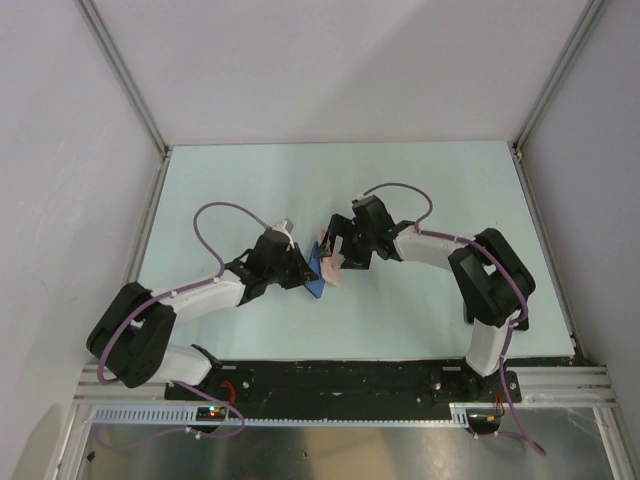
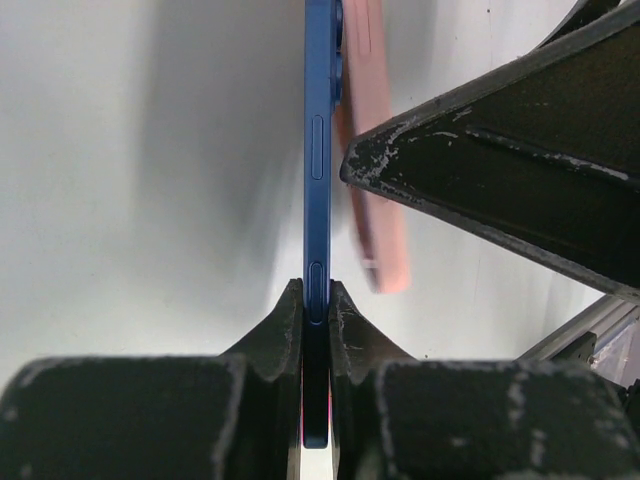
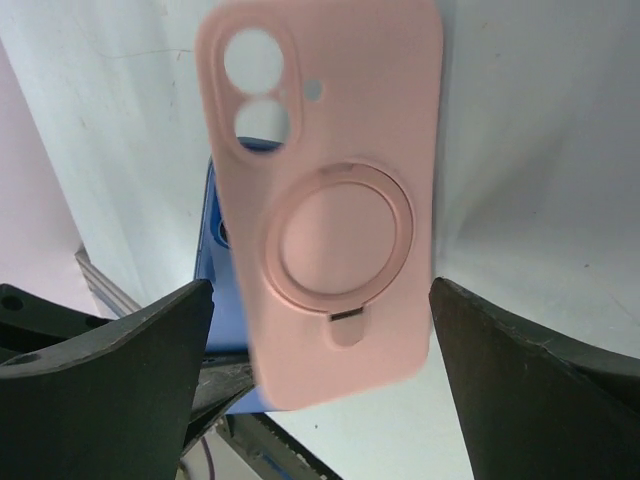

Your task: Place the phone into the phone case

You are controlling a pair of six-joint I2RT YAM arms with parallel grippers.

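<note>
phone (image 2: 317, 150) in left hand (image 2: 317, 295), phone case (image 2: 382, 235) beside it (rightward, tilted)

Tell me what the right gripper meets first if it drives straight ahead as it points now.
Most likely the phone case, facing the right gripper squarely ahead of its open jaws. The blue phone stands just behind it, though the gap is hard to judge.

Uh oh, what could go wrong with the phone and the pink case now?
The phone case looks blurred, and the right fingers stand wide apart without touching it, so it may fall. The left fingers pinch the phone by one end only, so a push could twist it loose.
</note>
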